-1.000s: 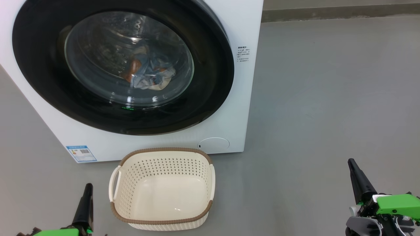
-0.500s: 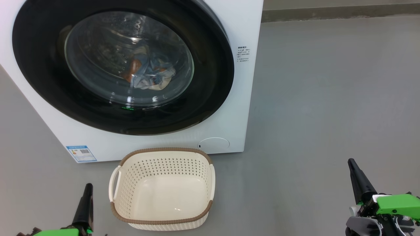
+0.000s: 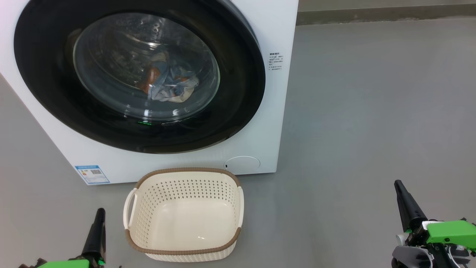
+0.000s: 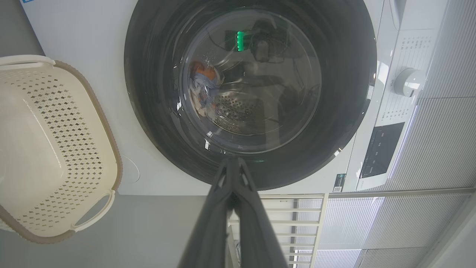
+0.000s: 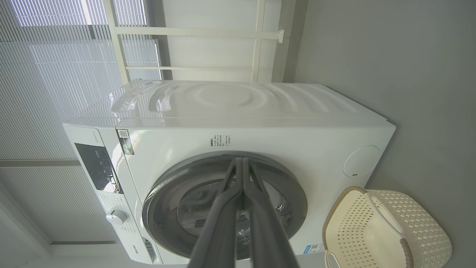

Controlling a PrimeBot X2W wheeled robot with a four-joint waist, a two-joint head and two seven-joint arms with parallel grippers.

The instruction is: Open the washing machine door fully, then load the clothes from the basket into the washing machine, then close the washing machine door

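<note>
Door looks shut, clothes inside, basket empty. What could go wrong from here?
1. The round glossy black-rimmed washing machine door looks flush, but latching cannot be told; it might spring open.
2. The cream-white perforated plastic basket stands close before the white boxy washing machine, beside the left gripper; a careless move could knock it.

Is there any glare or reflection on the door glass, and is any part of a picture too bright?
Head view: small bright highlights on the washing machine door, yet the clothes show clearly through it. Left wrist view: a green light mirrors in the glass. Right wrist view: the blinds are washed out by daylight.
</note>
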